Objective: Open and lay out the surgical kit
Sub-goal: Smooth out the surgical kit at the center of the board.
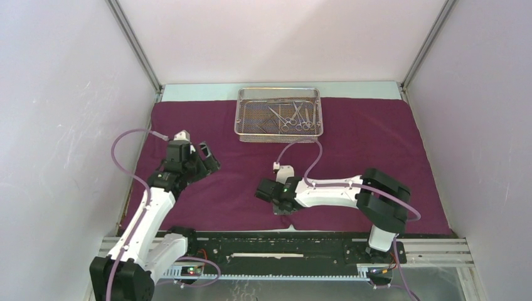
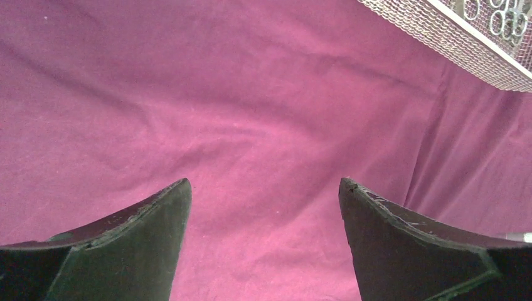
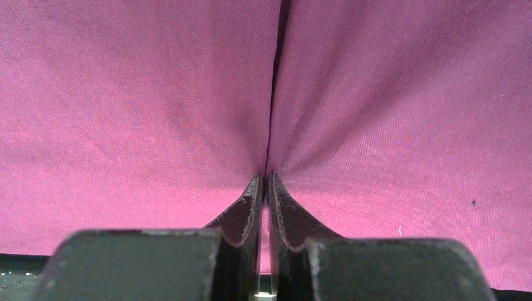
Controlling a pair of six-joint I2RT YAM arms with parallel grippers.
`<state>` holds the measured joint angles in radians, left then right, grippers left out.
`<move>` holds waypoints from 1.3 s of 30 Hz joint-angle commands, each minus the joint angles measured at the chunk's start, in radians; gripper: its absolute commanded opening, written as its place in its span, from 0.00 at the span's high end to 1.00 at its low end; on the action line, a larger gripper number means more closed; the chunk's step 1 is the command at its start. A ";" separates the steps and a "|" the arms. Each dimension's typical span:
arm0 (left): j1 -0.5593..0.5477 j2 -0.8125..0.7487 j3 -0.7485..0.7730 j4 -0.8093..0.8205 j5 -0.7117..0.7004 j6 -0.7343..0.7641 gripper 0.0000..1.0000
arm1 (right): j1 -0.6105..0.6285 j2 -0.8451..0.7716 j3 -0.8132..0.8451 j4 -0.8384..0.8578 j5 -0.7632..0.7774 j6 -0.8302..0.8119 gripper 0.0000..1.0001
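A maroon-purple cloth [image 1: 376,138] lies spread over most of the table [image 1: 201,92]. A silver wire-mesh tray [image 1: 240,116] sits on the cloth at 12 o'clock, near its far edge. The left claw [image 2: 265,183], toward 9 o'clock, hangs wide apart above bare cloth, holding nothing. The right claw [image 3: 266,177], near 6 o'clock, is pinched tight on a raised fold of the cloth. Slim steel instruments [image 1: 293,116] lie inside the tray, ring handles toward its near side.
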<state>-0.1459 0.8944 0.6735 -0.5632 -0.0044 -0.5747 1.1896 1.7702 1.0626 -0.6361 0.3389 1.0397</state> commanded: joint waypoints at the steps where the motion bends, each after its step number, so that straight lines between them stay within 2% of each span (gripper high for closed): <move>1: -0.007 -0.025 -0.019 0.024 0.062 0.019 0.08 | 0.032 0.109 -0.067 -0.023 -0.061 0.095 0.91; 5: -0.009 -0.033 -0.036 0.031 0.051 0.005 0.08 | 0.037 0.098 -0.067 -0.055 -0.059 0.080 1.00; 11: -0.009 -0.027 -0.063 0.032 0.032 -0.017 0.07 | 0.063 0.085 -0.067 -0.034 -0.121 0.049 1.00; 27: -0.009 0.035 -0.047 0.021 -0.007 -0.023 0.07 | 0.138 0.052 -0.148 0.030 -0.200 0.115 1.00; 33: -0.009 0.044 -0.039 0.010 -0.035 -0.015 0.07 | 0.173 0.031 -0.163 0.013 -0.202 0.154 1.00; 39: -0.009 0.055 -0.041 0.016 -0.029 -0.020 0.07 | 0.147 -0.050 -0.180 -0.020 -0.164 0.168 1.00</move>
<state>-0.1486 0.9447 0.6266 -0.5598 -0.0216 -0.5865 1.2789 1.6920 0.9520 -0.5442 0.4622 1.1458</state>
